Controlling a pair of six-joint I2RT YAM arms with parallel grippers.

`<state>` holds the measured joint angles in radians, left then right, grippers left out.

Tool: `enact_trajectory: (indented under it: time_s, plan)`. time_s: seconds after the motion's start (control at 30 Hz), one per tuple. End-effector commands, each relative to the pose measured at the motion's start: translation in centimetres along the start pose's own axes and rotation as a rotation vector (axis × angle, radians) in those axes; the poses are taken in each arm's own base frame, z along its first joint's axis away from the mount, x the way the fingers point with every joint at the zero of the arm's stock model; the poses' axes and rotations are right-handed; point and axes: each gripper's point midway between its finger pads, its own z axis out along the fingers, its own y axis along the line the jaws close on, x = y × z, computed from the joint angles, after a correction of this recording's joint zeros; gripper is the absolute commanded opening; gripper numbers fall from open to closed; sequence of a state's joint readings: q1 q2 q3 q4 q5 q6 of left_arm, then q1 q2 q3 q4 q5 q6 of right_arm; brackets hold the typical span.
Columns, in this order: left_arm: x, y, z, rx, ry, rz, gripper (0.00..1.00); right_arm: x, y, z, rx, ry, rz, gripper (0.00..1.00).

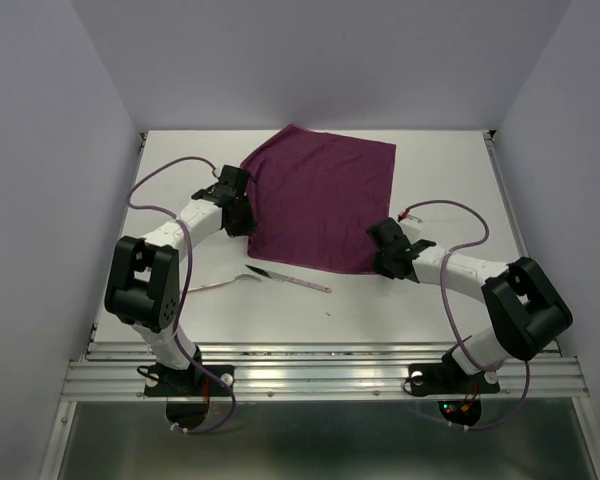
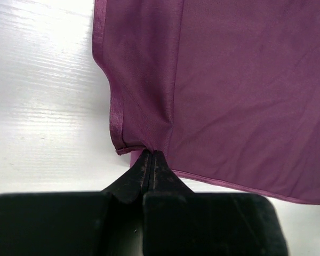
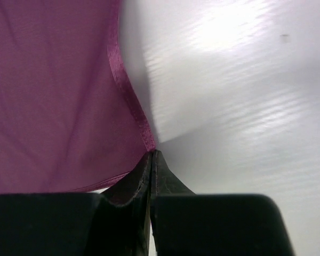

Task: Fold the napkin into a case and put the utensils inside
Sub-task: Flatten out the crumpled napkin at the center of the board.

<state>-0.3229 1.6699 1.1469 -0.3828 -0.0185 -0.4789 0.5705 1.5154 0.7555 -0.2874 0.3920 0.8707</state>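
Note:
The burgundy-purple napkin [image 1: 322,195] lies spread flat on the white table, one edge facing the back. My left gripper [image 1: 242,222] is shut on the napkin's near left corner, which bunches at the fingertips [image 2: 151,156]. My right gripper [image 1: 383,258] is shut on the near right corner [image 3: 152,152]. The napkin fills the middle and right of the left wrist view [image 2: 229,90] and the left of the right wrist view [image 3: 53,90]. Two slim utensils [image 1: 285,279] lie on the table in front of the napkin, between the arms: one with a pale handle [image 1: 220,284], one pointed like a knife. No case is formed.
White walls enclose the table on three sides. A metal rail [image 1: 320,375] runs along the near edge, by the arm bases. Purple cables [image 1: 460,215] loop from both arms over the table.

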Motion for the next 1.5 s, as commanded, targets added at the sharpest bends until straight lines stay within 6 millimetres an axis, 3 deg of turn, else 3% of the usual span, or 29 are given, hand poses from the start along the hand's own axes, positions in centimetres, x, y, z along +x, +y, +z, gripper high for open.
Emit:
enact_trajectory:
  time_s: [0.0, 0.2, 0.27, 0.4, 0.5, 0.67, 0.93, 1.2, 1.47]
  plan:
    - [-1.2, -1.9, -1.0, 0.048, -0.034, 0.03, 0.0, -1.9, -3.5, -1.3, 0.127, -0.095, 0.0, 0.01]
    - [0.9, -6.5, -1.2, 0.193, 0.003, 0.053, 0.0, -3.0, -5.4, -1.6, 0.173, -0.118, 0.032, 0.01]
    - [1.4, -7.2, -0.9, 0.197, 0.015, 0.049, 0.0, -2.7, -5.8, -1.3, 0.181, -0.101, 0.039, 0.01]
    - [1.8, -7.5, -0.5, 0.197, 0.031, 0.045, 0.0, -2.1, -5.9, -0.9, 0.169, -0.053, 0.049, 0.41]
    - [1.5, -7.4, -0.4, 0.187, 0.021, 0.049, 0.0, -1.5, -5.9, -0.7, 0.158, -0.019, 0.057, 0.6]
    - [1.3, -7.4, -0.4, 0.176, 0.017, 0.057, 0.0, -0.9, -6.2, 0.0, 0.129, 0.019, 0.085, 0.63]
    - [1.6, -7.2, 0.0, 0.166, 0.026, 0.06, 0.0, 0.4, -2.6, 1.2, -0.044, 0.096, 0.074, 0.63]
    - [1.4, -7.2, 0.0, 0.161, 0.023, 0.058, 0.0, 0.0, -1.0, 1.9, -0.073, 0.108, 0.016, 0.61]
    - [1.3, -7.4, 0.3, 0.161, 0.029, 0.057, 0.0, 1.9, -3.6, 1.9, 0.082, 0.137, -0.062, 0.59]
